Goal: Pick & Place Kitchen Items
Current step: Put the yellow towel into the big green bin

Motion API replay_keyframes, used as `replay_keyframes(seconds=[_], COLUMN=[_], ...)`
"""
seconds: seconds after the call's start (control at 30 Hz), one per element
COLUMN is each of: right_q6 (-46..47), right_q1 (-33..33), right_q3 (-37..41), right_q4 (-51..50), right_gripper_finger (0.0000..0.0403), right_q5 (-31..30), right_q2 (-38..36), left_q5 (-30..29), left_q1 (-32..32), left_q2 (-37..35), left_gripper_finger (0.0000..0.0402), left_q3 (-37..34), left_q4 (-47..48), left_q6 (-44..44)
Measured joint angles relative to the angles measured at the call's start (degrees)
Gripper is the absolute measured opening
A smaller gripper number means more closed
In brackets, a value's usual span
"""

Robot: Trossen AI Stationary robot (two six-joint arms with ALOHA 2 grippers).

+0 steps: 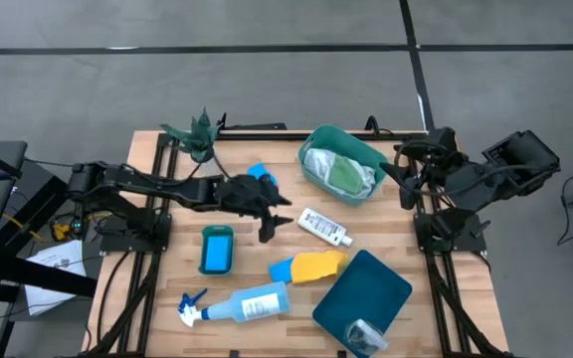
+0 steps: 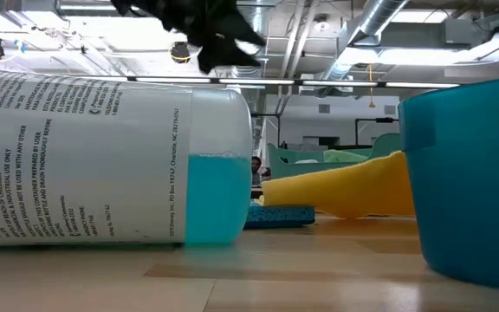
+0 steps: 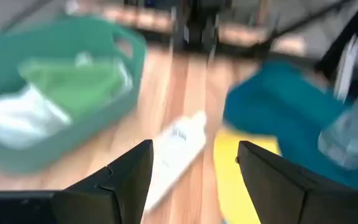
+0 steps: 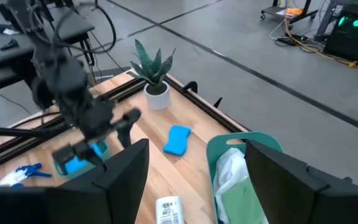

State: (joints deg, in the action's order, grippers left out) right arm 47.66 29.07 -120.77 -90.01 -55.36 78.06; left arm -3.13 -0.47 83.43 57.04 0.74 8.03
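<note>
Green and white cloths [image 1: 341, 171] already sit in the teal basket [image 1: 311, 142] at the back of the tabletop [image 1: 157, 199] in the high view, so I'd judge the task partly done; still loose are the small white bottle [image 1: 324, 226], yellow cloth [image 1: 318, 265] lying over a blue sponge [image 1: 282, 269], pale-blue spray bottle [image 1: 237, 304] on its side at the near edge, a second blue sponge [image 1: 260, 174] by the potted plant [image 1: 198, 132], another in a small teal tray [image 1: 216, 249], and the crinkled silver cup [image 1: 365, 333] resting in a dark teal bin [image 1: 362, 289]. Left gripper [image 1: 272, 224] hangs mid-table just left of the white bottle, holding nothing; right gripper [image 1: 403, 177] is held over the table's right side, by the basket. Low view: spray bottle [image 2: 102, 156] fills the near left, yellow cloth [image 2: 345, 186] draped over a sponge [image 2: 280, 215] behind it, teal bin [image 2: 466, 173] at right, left gripper [image 2: 206, 35] overhead. Left wrist view: jaws well apart and empty, white bottle [image 3: 173, 152] between them ahead, basket [image 3: 124, 88] to one side; likely the next pick. Right wrist view: right gripper [image 4: 191, 180] part open, empty, looking across at the left gripper [image 4: 98, 146], plant [image 4: 155, 74], sponge [image 4: 178, 139], and cloths [image 4: 235, 180] in the basket [image 4: 215, 149].
</note>
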Motion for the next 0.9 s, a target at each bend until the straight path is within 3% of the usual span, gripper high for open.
replay_keyframes(seconds=[0.4, 0.57, 0.9], right_q6=[1.4, 1.8, 1.9], right_q1=[0.4, 0.4, 0.5], right_q3=[0.0, 0.0, 0.1], right_q4=[0.0, 0.0, 0.0], right_gripper_finger=[0.0256, 0.0256, 0.0256], right_q5=[-0.4, -0.2, 0.0], right_q2=[0.0, 0.0, 0.9], left_q5=[11.4, 16.9, 18.9], left_q1=[-4.4, -4.4, -5.7], left_q2=[8.0, 11.5, 15.3], left_gripper_finger=[0.0231, 0.0231, 0.0231], left_q3=[0.0, 0.0, 0.0], left_q4=[15.4, 14.9, 11.3], left_q6=[3.4, 11.4, 16.5])
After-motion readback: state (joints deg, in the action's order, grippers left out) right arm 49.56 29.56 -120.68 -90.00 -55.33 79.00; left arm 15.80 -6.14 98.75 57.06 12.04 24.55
